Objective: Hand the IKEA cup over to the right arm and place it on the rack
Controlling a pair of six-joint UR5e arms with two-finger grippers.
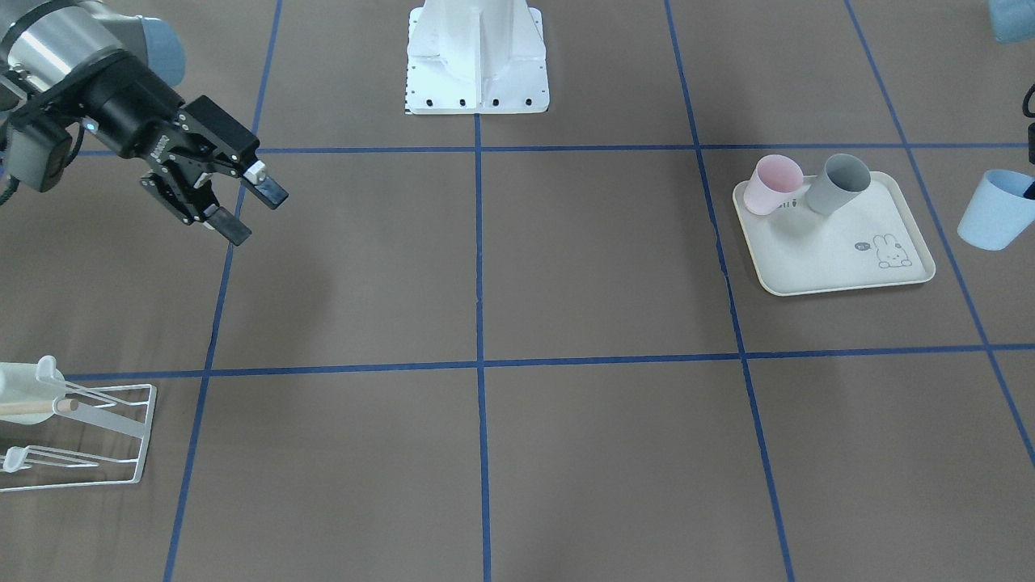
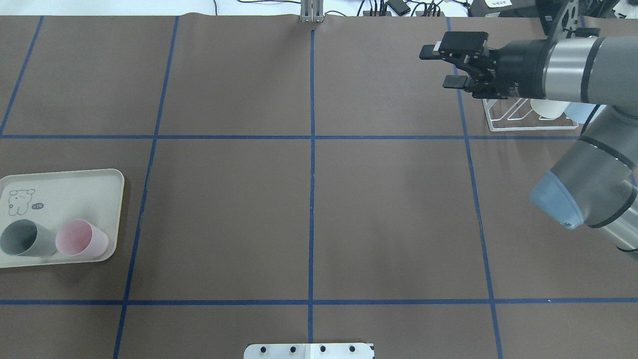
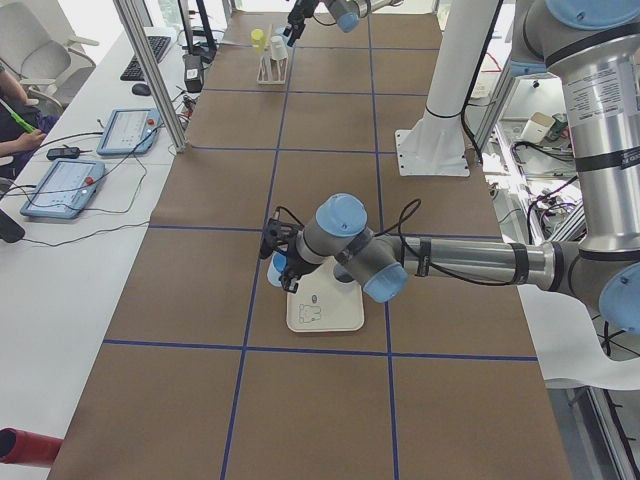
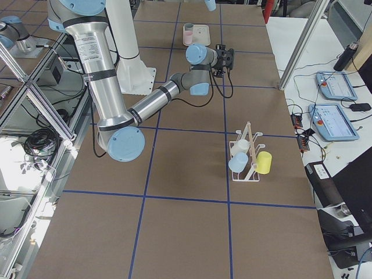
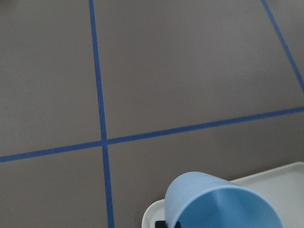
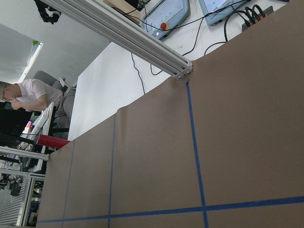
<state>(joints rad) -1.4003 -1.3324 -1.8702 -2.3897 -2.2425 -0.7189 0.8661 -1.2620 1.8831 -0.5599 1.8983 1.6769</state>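
The left gripper (image 1: 1028, 192) is closed on the rim of the light blue cup (image 1: 994, 212), which is tilted with its mouth upward, just at 3 o'clock of the tray (image 1: 808, 259). In the front-facing view, well apart at the cup's 9 o'clock, the right gripper (image 1: 255, 212) hangs wide open and empty. The rack (image 1: 121, 440) lies at its 7 o'clock.

Light blue IKEA cup (image 1: 994, 212): plain tapered plastic, off the desk, tilted, just beside a corner of the rabbit-print tray (image 1: 817, 263). Rack (image 1: 147, 432): low white wire frame, thin wooden rod, on the desk, well apart from the tray.
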